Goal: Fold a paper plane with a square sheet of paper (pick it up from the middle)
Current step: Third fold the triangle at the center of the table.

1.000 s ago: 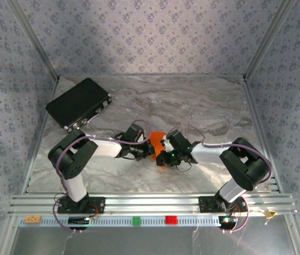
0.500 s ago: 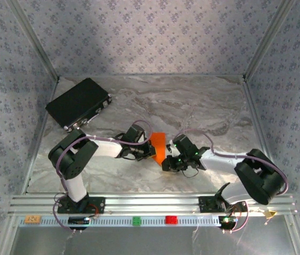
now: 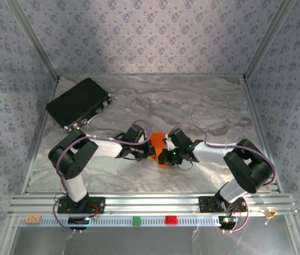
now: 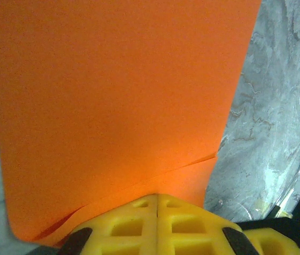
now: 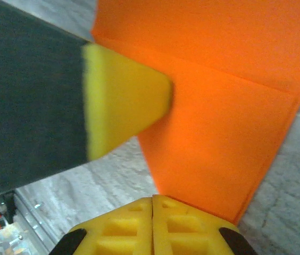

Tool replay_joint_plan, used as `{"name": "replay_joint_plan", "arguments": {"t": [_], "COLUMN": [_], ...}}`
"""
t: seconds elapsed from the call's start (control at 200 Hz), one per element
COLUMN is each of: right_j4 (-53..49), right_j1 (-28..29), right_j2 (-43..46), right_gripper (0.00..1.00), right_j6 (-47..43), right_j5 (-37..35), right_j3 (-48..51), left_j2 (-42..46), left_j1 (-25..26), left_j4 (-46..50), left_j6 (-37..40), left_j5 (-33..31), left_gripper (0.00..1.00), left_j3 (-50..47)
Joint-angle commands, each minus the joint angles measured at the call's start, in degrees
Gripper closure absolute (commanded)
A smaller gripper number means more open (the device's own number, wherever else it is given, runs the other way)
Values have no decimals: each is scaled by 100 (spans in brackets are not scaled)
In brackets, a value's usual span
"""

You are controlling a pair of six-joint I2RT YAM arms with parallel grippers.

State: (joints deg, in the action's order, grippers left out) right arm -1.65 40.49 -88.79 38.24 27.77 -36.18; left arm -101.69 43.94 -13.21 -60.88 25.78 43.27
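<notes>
The square sheet of paper (image 3: 158, 141) is bright orange, folded into layers, and lies flat on the marble table between the two arms. It is also seen in the left wrist view (image 4: 113, 106) and the right wrist view (image 5: 219, 106). My left gripper (image 3: 150, 151) is shut, with its yellow tips (image 4: 157, 197) set down on the paper's left edge; nothing is pinched between them. My right gripper (image 3: 163, 158) is almost shut too, its tips (image 5: 152, 199) at the paper's near corner. The left gripper's yellow finger (image 5: 123, 101) rests on the paper in the right wrist view.
A black rectangular case (image 3: 78, 103) lies at the back left. On the front rail sit a green block (image 3: 136, 220) and a small red block (image 3: 171, 219). Patterned walls enclose the table (image 3: 203, 101) on three sides.
The right arm swung out to the right, off the paper, then came back to the paper's near corner with its jaws almost shut. The left gripper stayed put.
</notes>
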Motion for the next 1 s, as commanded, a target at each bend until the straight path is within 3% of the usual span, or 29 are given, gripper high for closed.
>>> {"name": "replay_joint_plan", "arguments": {"t": [0.0, 0.27, 0.455, 0.79, 0.994], "right_j4": [-139, -204, -334, -222, -279], "right_j1": [-43, -59, -104, -133, -142], "right_j2": [-66, -187, -265, -324, -343], "right_gripper": [94, 100, 100, 100, 100], "right_j6": [159, 403, 369, 470, 426], "right_j5": [-171, -439, -513, -483, -505], "right_j3": [187, 407, 174, 182, 211], "left_j2": [-134, 79, 299, -64, -291], "left_j1": [10, 33, 150, 351, 110], "left_j4": [461, 545, 568, 135, -10], "left_j6": [102, 285, 149, -216, -72], "left_j5": [-248, -181, -335, -378, -412], "left_gripper": [100, 100, 93, 99, 100], "left_j3": [35, 397, 357, -5, -169]}}
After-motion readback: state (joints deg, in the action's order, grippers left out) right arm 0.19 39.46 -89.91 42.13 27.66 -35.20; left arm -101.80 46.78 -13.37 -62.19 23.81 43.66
